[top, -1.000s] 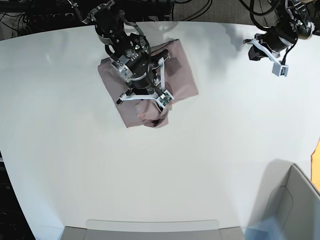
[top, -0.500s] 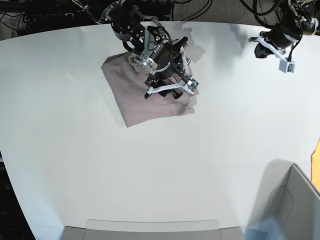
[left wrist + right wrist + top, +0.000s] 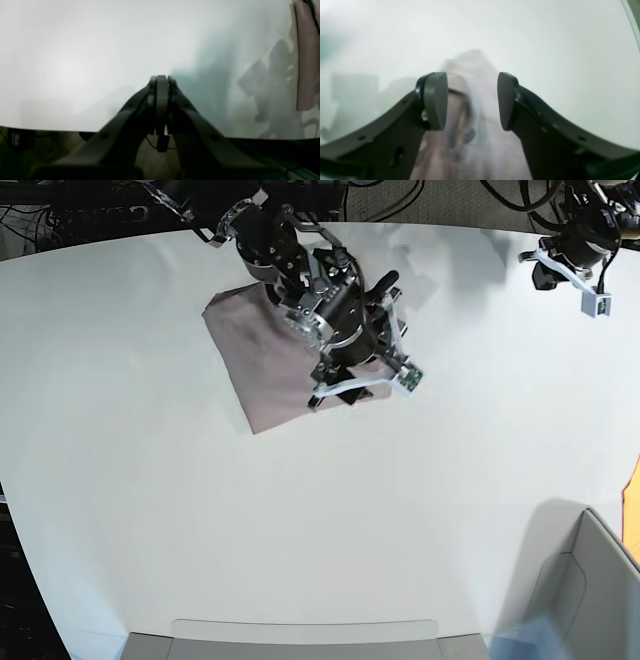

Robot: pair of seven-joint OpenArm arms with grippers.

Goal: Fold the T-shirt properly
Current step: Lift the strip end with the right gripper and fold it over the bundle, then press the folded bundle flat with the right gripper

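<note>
pink t-shirt (image 3: 262,370), blurred between and below the spread right gripper (image 3: 472,100) fingers, partly arm-hidden; left gripper (image 3: 162,85) fingers pressed together, empty.

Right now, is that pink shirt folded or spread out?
Folded: the T-shirt lies as a compact, sleeveless block on the table.

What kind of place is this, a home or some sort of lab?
Most likely a robotics lab or test bench: two robot arms work over a bare white table, bundles of cables run along its far edge, and the only household item is a T-shirt.
</note>
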